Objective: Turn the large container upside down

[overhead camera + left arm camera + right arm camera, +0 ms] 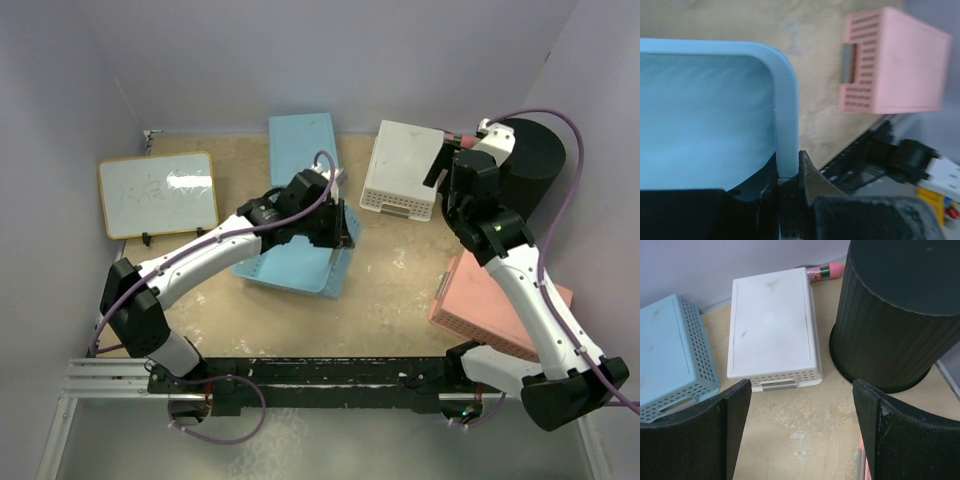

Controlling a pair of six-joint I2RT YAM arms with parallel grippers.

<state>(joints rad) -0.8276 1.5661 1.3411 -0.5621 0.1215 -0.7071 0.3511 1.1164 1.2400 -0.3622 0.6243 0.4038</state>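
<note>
The large black container point(530, 160) stands at the back right with its flat base up and its wider rim on the table. In the right wrist view point(895, 315) it is close ahead on the right. My right gripper point(450, 160) hovers just left of it, open and empty point(800, 385), apart from the container. My left gripper point(340, 235) is near the table's middle, far from the container. It is shut on the rim of a blue basket point(785, 125).
The blue basket point(290, 268) is held up in the middle, with more blue point(303, 140) behind it. A white basket point(400, 170) lies upside down left of the container. A pink basket point(490, 300) is at the near right, a whiteboard point(158, 192) at the left, and a pink marker point(825, 271) by the back wall.
</note>
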